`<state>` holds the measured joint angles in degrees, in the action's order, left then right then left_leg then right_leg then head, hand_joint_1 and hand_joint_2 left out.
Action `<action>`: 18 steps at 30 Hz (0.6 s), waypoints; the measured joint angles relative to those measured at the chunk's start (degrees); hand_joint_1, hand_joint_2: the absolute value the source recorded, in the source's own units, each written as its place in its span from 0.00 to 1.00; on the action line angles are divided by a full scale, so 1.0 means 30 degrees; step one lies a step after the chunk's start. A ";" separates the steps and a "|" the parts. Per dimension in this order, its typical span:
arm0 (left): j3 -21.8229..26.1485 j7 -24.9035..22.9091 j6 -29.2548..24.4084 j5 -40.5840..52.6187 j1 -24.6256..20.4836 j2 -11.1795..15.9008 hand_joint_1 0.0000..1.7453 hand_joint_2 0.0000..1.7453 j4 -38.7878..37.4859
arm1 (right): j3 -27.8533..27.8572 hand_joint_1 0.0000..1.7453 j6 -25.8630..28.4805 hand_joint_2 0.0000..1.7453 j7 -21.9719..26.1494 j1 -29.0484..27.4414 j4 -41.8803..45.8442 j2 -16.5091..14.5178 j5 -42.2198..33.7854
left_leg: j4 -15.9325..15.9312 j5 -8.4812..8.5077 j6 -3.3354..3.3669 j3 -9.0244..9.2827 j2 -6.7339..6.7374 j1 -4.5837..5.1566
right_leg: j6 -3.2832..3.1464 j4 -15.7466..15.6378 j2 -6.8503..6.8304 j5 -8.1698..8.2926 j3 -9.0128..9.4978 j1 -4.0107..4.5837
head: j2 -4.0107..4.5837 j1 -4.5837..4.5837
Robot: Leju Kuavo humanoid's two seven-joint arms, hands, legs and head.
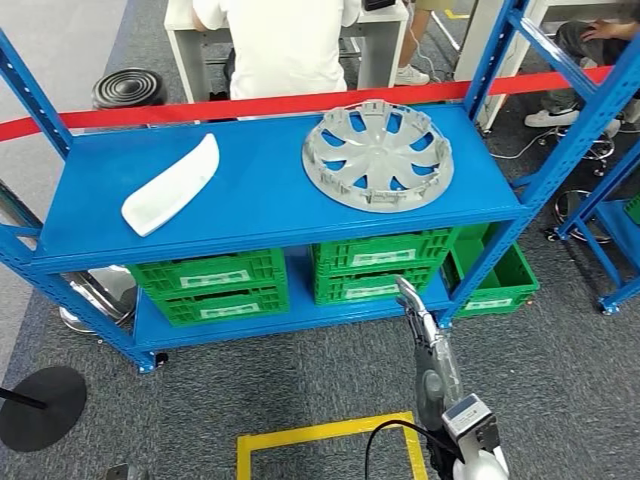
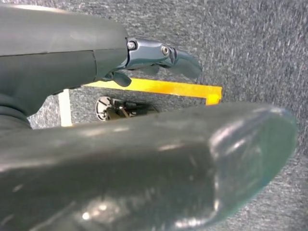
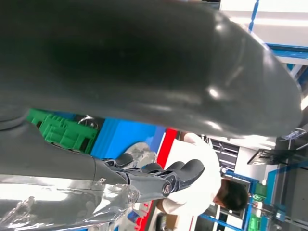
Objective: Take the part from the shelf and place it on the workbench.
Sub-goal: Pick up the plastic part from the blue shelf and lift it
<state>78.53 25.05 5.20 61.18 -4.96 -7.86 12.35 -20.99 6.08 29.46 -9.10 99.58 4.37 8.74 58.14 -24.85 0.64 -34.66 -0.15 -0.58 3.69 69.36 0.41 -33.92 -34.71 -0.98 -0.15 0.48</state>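
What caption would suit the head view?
Right robot hand raised toward a blue shelf holding a hubcap and a white part.

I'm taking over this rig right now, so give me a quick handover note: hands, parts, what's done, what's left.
Right hand: raised in front of the shelf, holding nothing, fingers extended.
Left hand: hanging over the carpet near the yellow floor marking, holding nothing.
Parts: the grey wheel cover and the white trim piece both lie on the top shelf, untouched.
Done: robot faces the shelf.
Left: grasp a part, lift it, place it on the workbench.
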 joint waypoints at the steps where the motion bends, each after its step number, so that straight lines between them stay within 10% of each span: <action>1: -0.0004 0.0000 -0.0013 0.0015 0.0016 0.0002 0.00 0.00 0.0000 | -0.0002 0.00 0.0007 0.00 0.0002 -0.0027 -0.0022 -0.0007 -0.0011 | 0.0001 -0.0135 0.0046 0.0127 -0.0004 0.0041 | -0.0004 0.1155 0.0002 -0.0436 -0.0838 0.0014 | 0.0000 -0.0024; 3: -0.0005 0.0000 -0.0022 0.0027 0.0063 0.0002 0.00 0.00 0.0000 | -0.0004 0.00 0.0013 0.00 0.0002 -0.0067 -0.0078 -0.0013 -0.0026 | 0.0002 -0.0452 0.0062 0.0504 -0.0029 0.0097 | -0.0075 0.1843 0.0002 -0.0433 -0.1774 0.0059 | 0.0000 -0.0025; 8: -0.0007 0.0000 -0.0024 0.0047 0.0039 0.0002 0.00 0.00 0.0000 | -0.0011 0.00 0.0049 0.00 -0.0004 -0.0067 -0.0180 -0.0020 -0.0033 | -0.0013 -0.1346 -0.0253 0.1597 -0.0099 0.0188 | -0.0538 -0.2759 -0.0010 0.3077 -0.0801 0.0256 | 0.0000 -0.0049; 12: -0.0016 0.0002 -0.0020 0.0060 -0.0023 0.0024 0.00 0.00 0.0000 | -0.0013 0.00 0.0069 0.00 0.0015 -0.0038 -0.0231 -0.0080 -0.0046 | 0.0312 -0.1482 -0.0714 0.1726 -0.0106 0.0207 | -0.0891 -0.3179 0.0015 0.3139 -0.0394 0.0216 | 0.0000 -0.0040; 18: -0.0042 0.0009 0.0000 0.0082 -0.0006 0.0013 0.00 0.00 0.0000 | -0.0011 0.00 0.0084 0.00 0.0024 0.0005 -0.0277 -0.0148 -0.0051 | 0.4906 -0.3151 -0.1102 -0.1780 -0.0093 0.0135 | -0.1107 -0.3410 0.0056 0.2610 0.0473 0.0104 | 0.0000 0.0017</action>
<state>78.41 25.08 5.20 61.42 -4.97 -7.82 12.35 -21.03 6.33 29.53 -9.09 98.75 3.92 8.59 72.85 -34.30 -2.67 -40.00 -0.43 -0.18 0.37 59.13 0.58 -26.09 -33.29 -0.67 -0.15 0.53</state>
